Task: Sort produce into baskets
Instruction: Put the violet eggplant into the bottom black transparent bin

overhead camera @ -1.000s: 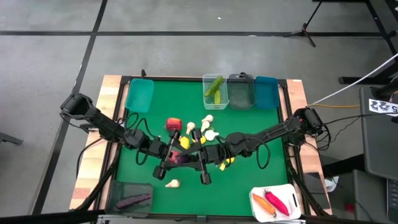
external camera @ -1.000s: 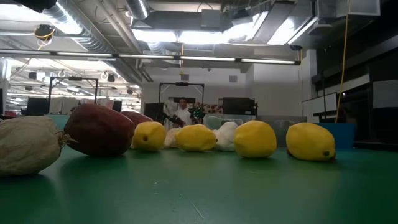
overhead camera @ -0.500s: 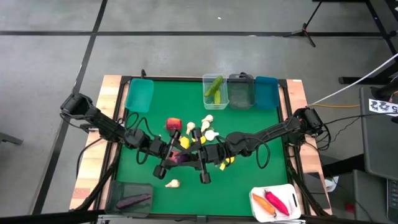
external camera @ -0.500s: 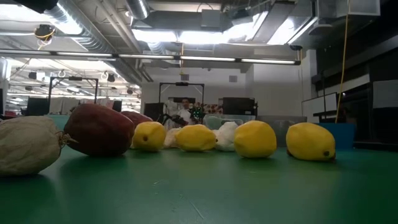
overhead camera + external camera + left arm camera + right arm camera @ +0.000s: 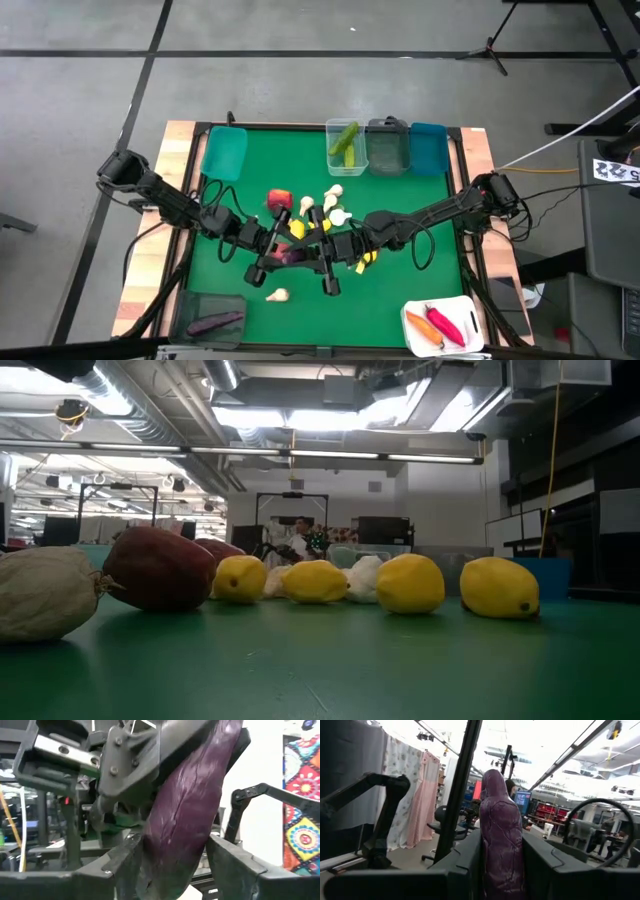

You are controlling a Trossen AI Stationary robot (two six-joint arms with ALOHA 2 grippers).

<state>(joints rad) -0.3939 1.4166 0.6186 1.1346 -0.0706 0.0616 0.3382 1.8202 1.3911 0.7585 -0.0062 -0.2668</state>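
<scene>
Both grippers, left (image 5: 272,258) and right (image 5: 328,265), clamped on one dark purple toy eggplant (image 5: 291,255) mid-table. Sorted: cucumbers, peppers/carrot, one eggplant. Remaining: yellow lemons (image 5: 412,582), apples, garlic.

Purple eggplant (image 5: 187,815) held mid-surface between both arms. Lemons (image 5: 410,583), garlic (image 5: 278,295) and red apple (image 5: 279,199) loose on green. Cucumbers (image 5: 345,140) in clear basket (image 5: 331,165); carrot (image 5: 425,331), pepper (image 5: 446,322) in white basket (image 5: 475,338); eggplant in dark basket (image 5: 198,302).

Overhead looks straight down; low sits at mat level; wrists close.
</scene>
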